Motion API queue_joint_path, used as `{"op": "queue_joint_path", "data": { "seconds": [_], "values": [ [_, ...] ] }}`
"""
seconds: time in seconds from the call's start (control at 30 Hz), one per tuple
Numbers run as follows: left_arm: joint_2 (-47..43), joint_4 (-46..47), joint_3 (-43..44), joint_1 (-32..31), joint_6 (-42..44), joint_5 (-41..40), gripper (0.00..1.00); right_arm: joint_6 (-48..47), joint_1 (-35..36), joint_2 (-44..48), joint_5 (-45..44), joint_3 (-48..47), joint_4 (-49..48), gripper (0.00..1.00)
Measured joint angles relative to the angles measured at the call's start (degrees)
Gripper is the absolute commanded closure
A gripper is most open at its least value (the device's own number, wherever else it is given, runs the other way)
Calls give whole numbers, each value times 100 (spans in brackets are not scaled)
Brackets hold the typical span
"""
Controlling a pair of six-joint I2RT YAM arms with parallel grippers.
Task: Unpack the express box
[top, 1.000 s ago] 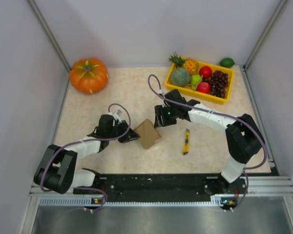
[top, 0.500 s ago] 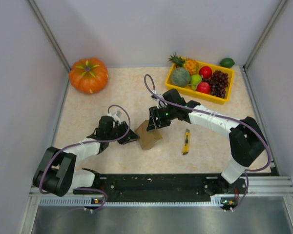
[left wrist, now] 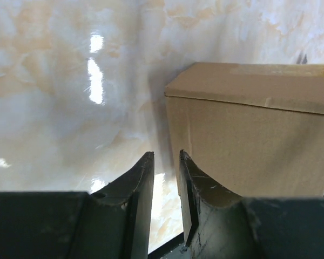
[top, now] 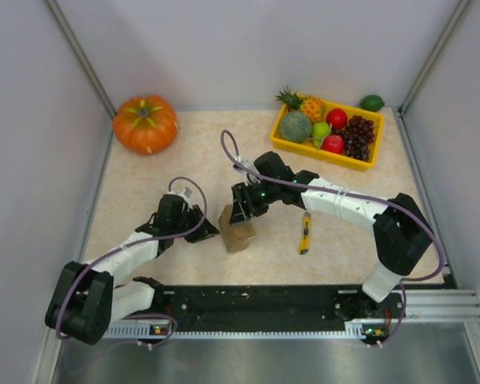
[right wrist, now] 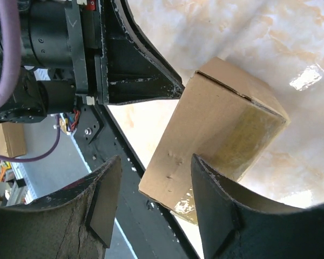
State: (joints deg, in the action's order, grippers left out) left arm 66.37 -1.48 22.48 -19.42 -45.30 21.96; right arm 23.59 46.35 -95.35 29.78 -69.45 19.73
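The express box [top: 237, 230], a small plain brown carton with its flaps closed, stands tipped up on the marble table near the middle. My right gripper [top: 242, 213] hovers over its top, jaws about half open. In the right wrist view the express box [right wrist: 221, 118] lies beyond my right gripper [right wrist: 156, 162], one fingertip over its edge and the other well off it. My left gripper [top: 208, 230] sits just left of the box. In the left wrist view the express box [left wrist: 248, 135] is close beside my left gripper [left wrist: 166, 156], whose jaws show a narrow gap with nothing between them.
A yellow-and-black utility knife [top: 305, 232] lies right of the box. A yellow fruit tray [top: 360, 162] stands at the back right, with a lime [top: 372, 102] behind it. An orange pumpkin [top: 146, 122] sits at the back left. Grey walls enclose the table.
My right gripper has swept left and toward the near edge, and the box went from lying flat to standing tipped up, shifted left. My left gripper drew back slightly.
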Motion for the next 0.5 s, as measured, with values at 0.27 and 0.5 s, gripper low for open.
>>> {"op": "queue_joint_path", "data": {
  "seconds": [0.27,0.5],
  "values": [
    [-892,-1412,660,0,306,-831,56,66,127,-210,15,-247,79,46],
    [-1355,-2131,1637,2,693,-1331,52,114,129,-260,-66,-531,146,46]
  ]
}}
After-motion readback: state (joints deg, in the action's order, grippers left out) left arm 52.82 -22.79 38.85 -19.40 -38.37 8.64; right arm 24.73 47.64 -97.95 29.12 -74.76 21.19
